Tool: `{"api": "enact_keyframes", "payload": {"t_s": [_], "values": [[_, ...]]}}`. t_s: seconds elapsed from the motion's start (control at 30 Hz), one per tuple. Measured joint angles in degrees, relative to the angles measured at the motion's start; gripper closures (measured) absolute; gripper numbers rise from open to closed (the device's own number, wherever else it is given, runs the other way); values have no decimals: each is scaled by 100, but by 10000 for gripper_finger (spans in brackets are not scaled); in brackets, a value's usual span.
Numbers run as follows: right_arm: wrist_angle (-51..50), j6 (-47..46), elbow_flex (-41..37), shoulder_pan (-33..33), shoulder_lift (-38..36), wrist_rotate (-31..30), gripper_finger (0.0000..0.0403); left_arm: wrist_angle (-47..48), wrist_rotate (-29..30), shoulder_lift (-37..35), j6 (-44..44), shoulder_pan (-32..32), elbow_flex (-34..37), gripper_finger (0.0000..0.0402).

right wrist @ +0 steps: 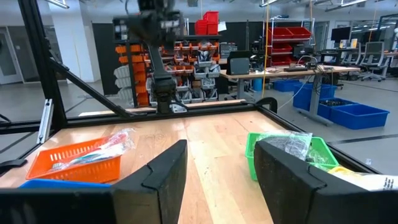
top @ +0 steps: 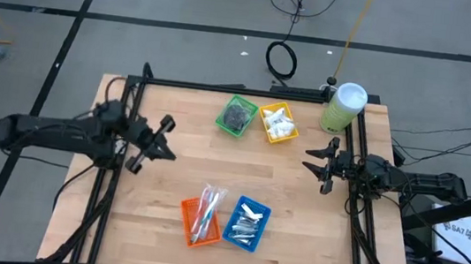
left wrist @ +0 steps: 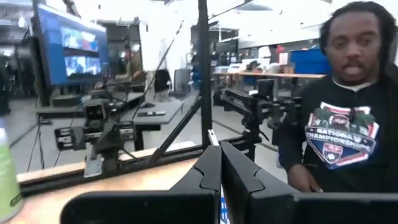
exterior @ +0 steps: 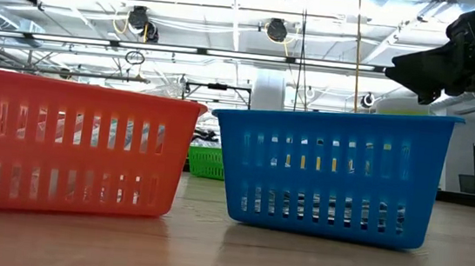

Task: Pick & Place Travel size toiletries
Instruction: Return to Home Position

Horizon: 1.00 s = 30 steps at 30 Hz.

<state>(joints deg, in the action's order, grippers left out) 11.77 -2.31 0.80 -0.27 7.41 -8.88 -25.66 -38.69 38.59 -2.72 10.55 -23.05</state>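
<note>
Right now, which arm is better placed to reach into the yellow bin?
Probably right: the right tool, open, hovers close to the yellow bin; the left tool sits farther off, past the green bin.

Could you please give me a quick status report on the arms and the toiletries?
Left gripper jaws shut, right gripper jaws open, both empty, raised. Toiletries all in trays. Pale green canister at back corner, in nobody's way.

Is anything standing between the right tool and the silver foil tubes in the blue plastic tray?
Nothing visible: only bare wooden table lies between the right tool and the blue plastic tray holding the silver foil tubes.
</note>
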Motion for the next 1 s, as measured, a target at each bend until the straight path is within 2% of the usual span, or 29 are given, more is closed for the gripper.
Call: {"api": "enact_keyframes", "payload": {"t_s": [0.13, 0.23, 0.3, 0.57, 0.7, 0.9, 1.0], "values": [[2, 0, 0, 0, -2, 0, 227, -618, 296, -285, 40, -196, 837, 401], [2, 0, 2, 2, -2, 0, 225, -616, 817, -646, -315, -320, 1135, 401], [2, 0, 0, 0, -2, 0, 226, -501, 875, -922, -357, -402, 1207, 401], [2, 0, 2, 0, -2, 0, 227, 872, 850, -2556, -50, -571, 1207, 401], [2, 0, 1, 1, -2, 0, 225, 1465, 1193, -3345, 280, -575, 1207, 401], [2, 0, 2, 0, -2, 0, 229, 2135, 2240, -3556, 421, -575, 1207, 401], [2, 0, 1, 0, -2, 0, 227, 2305, 2487, -3497, 554, -576, 1207, 401]]}}
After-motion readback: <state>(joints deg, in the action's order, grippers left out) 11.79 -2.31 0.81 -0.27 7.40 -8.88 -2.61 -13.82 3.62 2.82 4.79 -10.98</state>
